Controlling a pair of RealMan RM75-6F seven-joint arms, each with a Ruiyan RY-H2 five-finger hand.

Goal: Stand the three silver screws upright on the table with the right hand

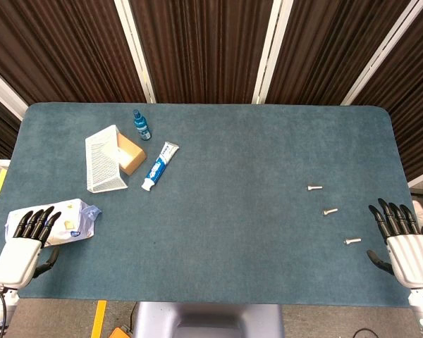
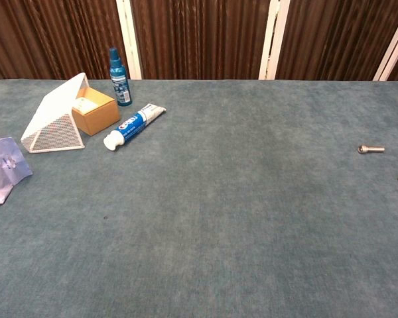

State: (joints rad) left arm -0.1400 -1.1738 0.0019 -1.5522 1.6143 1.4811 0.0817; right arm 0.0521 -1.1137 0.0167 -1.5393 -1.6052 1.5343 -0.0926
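Head view shows three silver screws [image 1: 330, 211] lying flat, long axes running left-right, just left of the right hand [image 1: 402, 239], which hovers empty with fingers extended; the left hand [image 1: 28, 236] is far off.

Teal table [image 1: 218, 232], brown curtain [image 1: 204, 49] w/ white strips.

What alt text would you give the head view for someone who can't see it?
Three silver screws lie flat on a blue-green table near the open right hand. Far left, the left hand hovers over a plastic packet; beyond sit a mesh holder, toothpaste and a spray bottle.
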